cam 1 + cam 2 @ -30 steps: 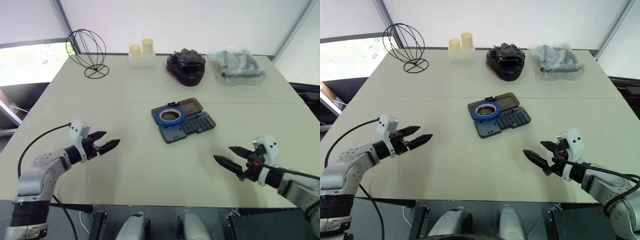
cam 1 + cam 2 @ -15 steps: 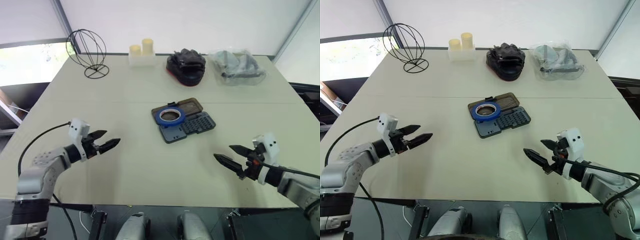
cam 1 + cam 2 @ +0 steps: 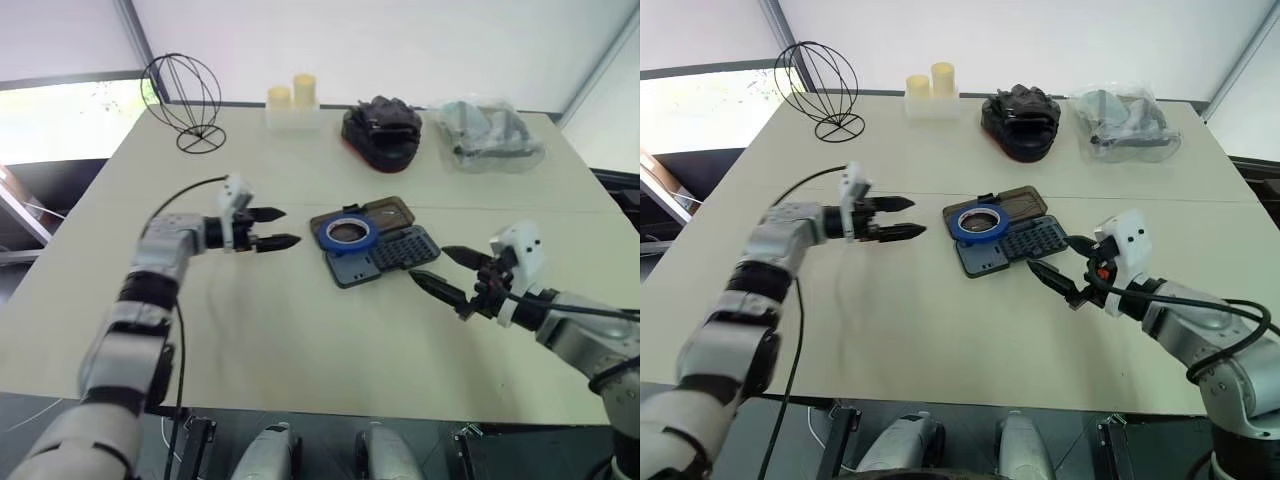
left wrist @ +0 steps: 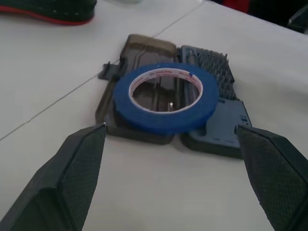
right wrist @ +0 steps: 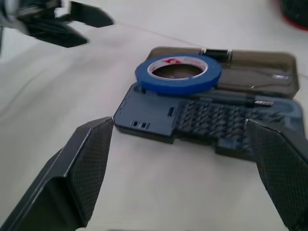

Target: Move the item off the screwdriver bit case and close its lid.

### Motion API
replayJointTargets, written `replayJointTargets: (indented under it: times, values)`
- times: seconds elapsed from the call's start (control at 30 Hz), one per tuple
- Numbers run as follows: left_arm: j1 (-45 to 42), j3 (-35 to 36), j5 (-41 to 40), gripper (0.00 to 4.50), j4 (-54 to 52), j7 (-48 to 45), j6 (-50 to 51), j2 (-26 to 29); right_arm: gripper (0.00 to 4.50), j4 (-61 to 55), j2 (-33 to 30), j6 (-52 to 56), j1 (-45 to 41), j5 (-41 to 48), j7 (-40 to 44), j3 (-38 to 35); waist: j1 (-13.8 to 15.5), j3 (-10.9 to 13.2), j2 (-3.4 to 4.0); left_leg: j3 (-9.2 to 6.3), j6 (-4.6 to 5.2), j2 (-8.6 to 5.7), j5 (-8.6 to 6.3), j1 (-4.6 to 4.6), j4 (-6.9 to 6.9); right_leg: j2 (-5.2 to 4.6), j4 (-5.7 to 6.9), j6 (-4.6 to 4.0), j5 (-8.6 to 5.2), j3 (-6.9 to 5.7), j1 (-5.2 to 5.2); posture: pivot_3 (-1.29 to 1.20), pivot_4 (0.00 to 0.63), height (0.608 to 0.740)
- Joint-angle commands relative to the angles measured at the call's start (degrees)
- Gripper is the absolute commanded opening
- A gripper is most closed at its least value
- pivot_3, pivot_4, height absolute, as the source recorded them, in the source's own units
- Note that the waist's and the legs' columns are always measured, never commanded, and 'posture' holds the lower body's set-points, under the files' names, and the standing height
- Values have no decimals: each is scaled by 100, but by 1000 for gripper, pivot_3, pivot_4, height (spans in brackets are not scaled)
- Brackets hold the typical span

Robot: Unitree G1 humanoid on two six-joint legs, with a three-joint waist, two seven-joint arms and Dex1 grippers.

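Nearest the robot, the right gripper [image 3: 440, 270] hangs well above the pale table [image 3: 300, 340] with its two black fingers spread wide and nothing between them, its tips aimed at the near right edge of the screwdriver bit case [image 3: 385, 257] and stopping just short of it. On the other side the left gripper [image 3: 278, 228] reaches in level from the left, its jaws likewise wide apart and empty, the fingertips [image 4: 91, 144] a short way from the case and touching nothing. Between the two grippers the case lies open and flat near the middle of the table: the dark grey-blue base with its rows of bits sits toward the right, and the smoky translucent lid [image 3: 385, 212] is folded back on the far side, a small dark latch tab at its left end. The blue tape ring [image 3: 349, 233] rests flat on the left part of the open case, straddling the lid and the base. Red printing runs around the ring's pale inner core [image 4: 166, 76], too small to read. Farther back, along the table's far edge, stand a black wire sphere [image 3: 181, 92], two pale yellow candles [image 3: 292, 97], a black bundle with a red edge [image 3: 380, 130] and a clear plastic bag [image 3: 488, 133] of dark items.
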Motion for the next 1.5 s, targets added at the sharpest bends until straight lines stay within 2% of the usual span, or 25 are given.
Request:
replayJointTargets:
  times: [0.03,0.17,0.33,0.5,0.7,0.93,1.03,1.23,1.27,1.5]
  values:
    - [-336,-78,442,4422,580,-51,-1074,-105,4475,-355,83,-73,133,45,-214,-170,-60,4,-6,2,0,0,0,0,1,-1,0,5,3,1,-1,0,150,740]
    - [-554,-630,1329,4422,939,-93,-2847,-156,4475,-505,231,-112,322,58,-460,-240,-139,6,-8,4,0,7,0,1,0,2,1,5,3,3,-4,0,150,740]
    - [-921,-993,2099,4422,1495,227,-3893,-122,4475,-531,319,-140,305,86,-610,-210,-127,6,-8,4,0,6,0,1,2,2,2,6,3,4,-4,0,150,740]
    - [-1087,-898,2261,4422,1821,252,-3870,-275,4475,-537,389,-191,332,37,-690,-180,-120,7,-9,3,1,4,0,1,5,3,6,8,4,4,-2,0,150,740]
    - [-1167,-587,2111,4422,1987,205,-3336,-604,4475,-586,437,-232,385,28,-800,-132,-135,7,-11,2,2,3,-1,1,7,5,17,8,4,0,-4,0,150,740]
    - [-1253,-501,2225,4422,2041,133,-2940,-743,4475,-638,467,-255,436,40,-890,-147,-143,7,-11,3,2,4,-1,1,6,7,25,8,4,-1,-10,0,150,740]
    - [-1247,-574,2362,3552,2060,230,-2869,-759,4500,-652,514,-273,416,18,-953,-112,-137,7,-11,3,2,3,-1,1,7,7,27,8,4,-1,-10,0,150,740]
    - [-1189,-572,2448,661,2067,256,-2834,-824,4500,-687,559,-331,479,2,-1032,-101,-136,7,-11,3,2,2,-1,1,7,6,28,8,4,0,-10,0,150,740]
    - [-1186,-573,2454,356,2068,269,-2824,-835,4500,-686,561,-342,489,4,-1040,-101,-137,7,-11,3,2,2,-1,1,7,5,28,8,4,0,-10,0,150,740]
    - [-1281,-379,2273,273,2017,319,-2868,-875,4500,-653,567,-373,479,-18,-1067,-64,-128,7,-11,3,2,1,-1,2,10,5,38,8,4,0,-11,0,150,740]
